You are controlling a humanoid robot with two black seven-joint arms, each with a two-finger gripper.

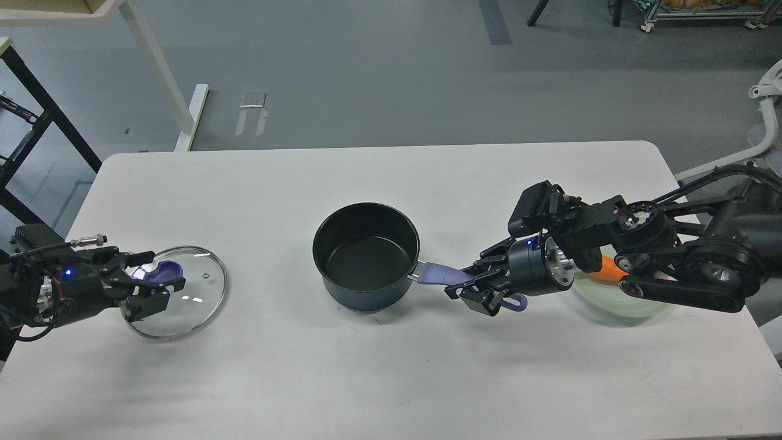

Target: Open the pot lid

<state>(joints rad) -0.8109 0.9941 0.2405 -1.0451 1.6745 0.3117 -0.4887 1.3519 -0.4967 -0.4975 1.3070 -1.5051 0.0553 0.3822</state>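
Lid point(183, 293) already off, lying on the worktop point(391, 379) far left of the open pot point(365, 253). Left claw point(149, 282) spread around its knob: back out straight, don't drag. Right claw point(476, 287) pinching the pot handle point(443, 273); hold steady.

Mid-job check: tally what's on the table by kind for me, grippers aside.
Pots: 1, the pot, open, with its handle at the right gripper
Lids: 1, the lid, off the pot, at the left gripper
Plates: 1, pale green plate, partly hidden behind the right arm
Orange items: 1, orange object on the plate, mostly hidden
Total: 4
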